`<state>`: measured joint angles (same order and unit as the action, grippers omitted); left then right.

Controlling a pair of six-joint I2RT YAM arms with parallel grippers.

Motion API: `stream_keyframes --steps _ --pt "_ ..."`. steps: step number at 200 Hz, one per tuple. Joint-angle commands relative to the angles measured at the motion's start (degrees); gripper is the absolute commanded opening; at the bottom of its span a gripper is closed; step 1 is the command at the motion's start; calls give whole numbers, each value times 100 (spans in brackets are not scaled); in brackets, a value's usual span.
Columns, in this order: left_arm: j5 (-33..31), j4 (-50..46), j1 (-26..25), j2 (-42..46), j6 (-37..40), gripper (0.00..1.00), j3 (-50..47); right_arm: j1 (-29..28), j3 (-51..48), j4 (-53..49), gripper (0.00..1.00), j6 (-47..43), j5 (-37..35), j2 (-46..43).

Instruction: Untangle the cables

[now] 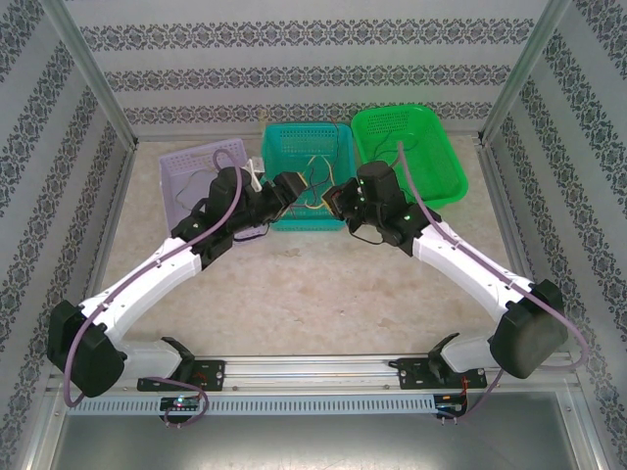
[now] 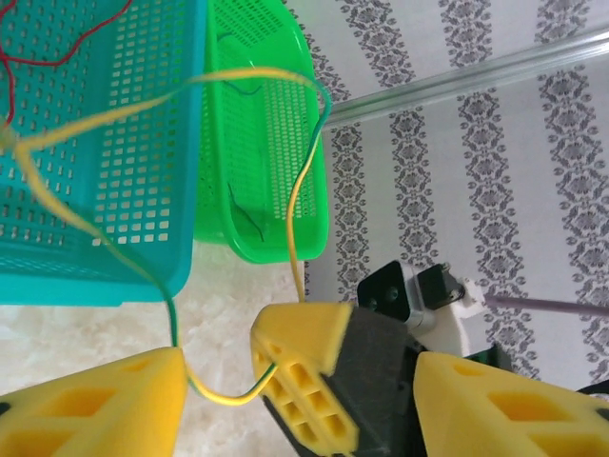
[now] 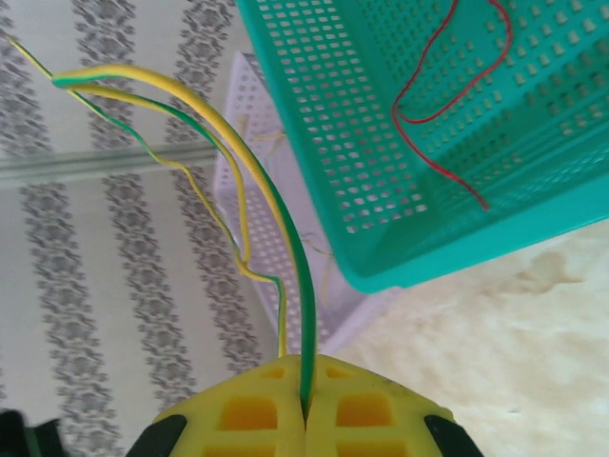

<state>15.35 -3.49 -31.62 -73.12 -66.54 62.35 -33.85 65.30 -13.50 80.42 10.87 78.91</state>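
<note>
Holding the yellow-green cable (image 3: 285,228) clamped between my right fingers (image 3: 252,414), above the near right part of the teal basket (image 3: 333,143), with my left fingers (image 2: 95,409) apart around its slack, I'd pull slowly away from the basket so the loops open without snagging its rim.

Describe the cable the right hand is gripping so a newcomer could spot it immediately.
Find the teal perforated plastic basket, middle of three at the far side of the table. Above its near right part the right hand is shut on a thin wire striped green and yellow that arcs away. Its two-tone stripe sets it apart from the plain red wire inside that basket.
</note>
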Motion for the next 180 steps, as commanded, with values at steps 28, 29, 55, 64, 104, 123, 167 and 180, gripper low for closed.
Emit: stream_keyframes --steps 28,29,55,64,104,123,167,180 --pt "-303 -2312 578 40 -11 72 795 45 358 -967 0 -1654 147 -181" --pt "-309 -2340 587 33 -18 72 809 45 360 -977 0 -1680 145 -182" --pt "-388 -2874 719 -60 -270 74 898 45 422 -1060 0 -2103 115 -251" --pt "-414 -2862 735 -85 -390 75 903 36 422 -1028 0 -2220 128 -287" --pt "-323 -3051 817 -489 -752 76 1226 28 409 -901 0 -2687 165 -501" --pt "-212 -3178 880 -700 -955 77 1315 27 413 -826 0 -2829 247 -608" --pt "7 -2613 955 -981 -1463 77 1183 2 319 -745 0 -2893 372 -822" --pt "111 -2534 948 -1107 -1506 77 1230 -7 284 -696 0 -2876 379 -868"
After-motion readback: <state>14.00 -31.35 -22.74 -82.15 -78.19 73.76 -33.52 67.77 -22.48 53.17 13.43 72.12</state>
